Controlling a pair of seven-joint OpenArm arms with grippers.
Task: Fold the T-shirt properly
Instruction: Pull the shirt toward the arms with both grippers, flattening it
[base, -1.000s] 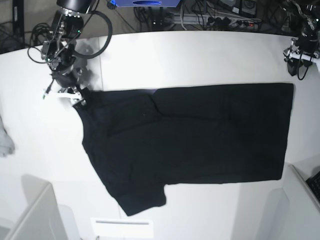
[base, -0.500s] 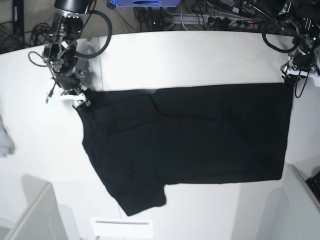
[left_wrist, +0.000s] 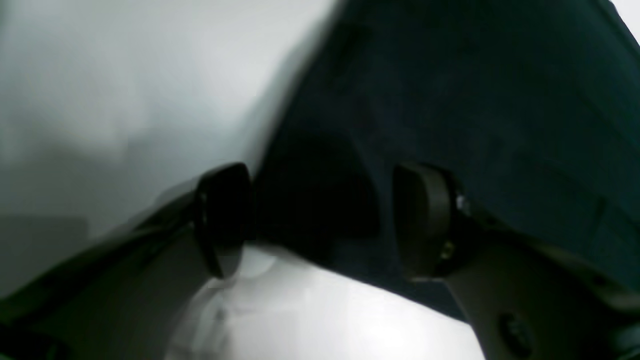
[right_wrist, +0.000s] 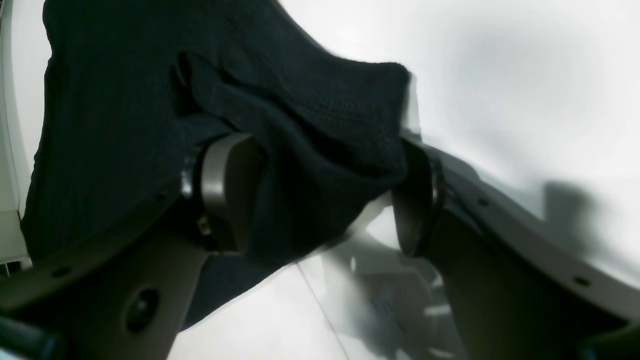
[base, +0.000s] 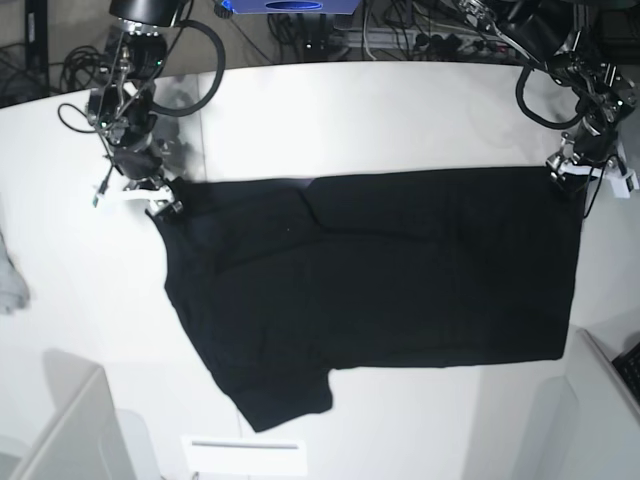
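The black T-shirt (base: 380, 270) lies spread flat on the white table (base: 400, 110), plain side up, one sleeve pointing to the front left. My right gripper (base: 148, 198) is at its upper left corner. In the right wrist view this gripper (right_wrist: 322, 197) stands open, with a bunched fold of the T-shirt (right_wrist: 310, 125) between its fingers (right_wrist: 227, 190). My left gripper (base: 590, 175) is at the upper right corner. In the left wrist view it (left_wrist: 322, 220) stands open, with the corner of the T-shirt (left_wrist: 475, 100) lying between its fingers (left_wrist: 425, 220).
A small pale grey cloth (base: 10, 285) lies at the table's left edge. White boxes stand at the front left (base: 70, 430) and front right (base: 600, 400). A white sheet (base: 245, 455) lies at the front edge. Cables (base: 420, 35) run behind the table.
My left arm has come down from the back right to the T-shirt's upper right corner. My right gripper has stayed at the upper left corner. The T-shirt has not moved.
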